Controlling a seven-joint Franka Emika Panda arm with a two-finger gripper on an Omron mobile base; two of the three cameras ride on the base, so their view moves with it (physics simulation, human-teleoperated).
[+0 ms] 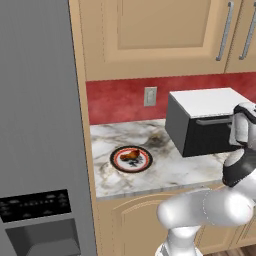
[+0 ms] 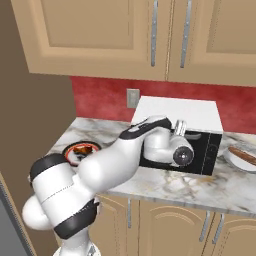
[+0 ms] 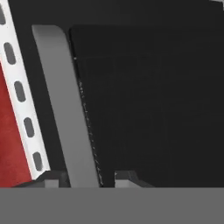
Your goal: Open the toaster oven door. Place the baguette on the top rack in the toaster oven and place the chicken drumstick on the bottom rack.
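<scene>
I have the claw (image 3: 83, 179) at the toaster oven door (image 3: 148, 109), fingertips either side of the grey bar handle (image 3: 65, 109), which runs lengthwise straight ahead of the hand between them. The jaws look part-spread; whether they pinch the bar I cannot tell. The door appears closed. The chicken drumstick (image 1: 131, 155) sits on a plate (image 1: 120, 164) on the tabletop (image 1: 165, 172), well left of the toaster oven (image 1: 205, 102).

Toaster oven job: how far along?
Nothing is done: the toaster oven door looks closed. In hand: the gripper straddles the grey handle, one fingertip on each side. Left: open the door, then rack the baguette on its plate at the right and the chicken drumstick on the left plate.
</scene>
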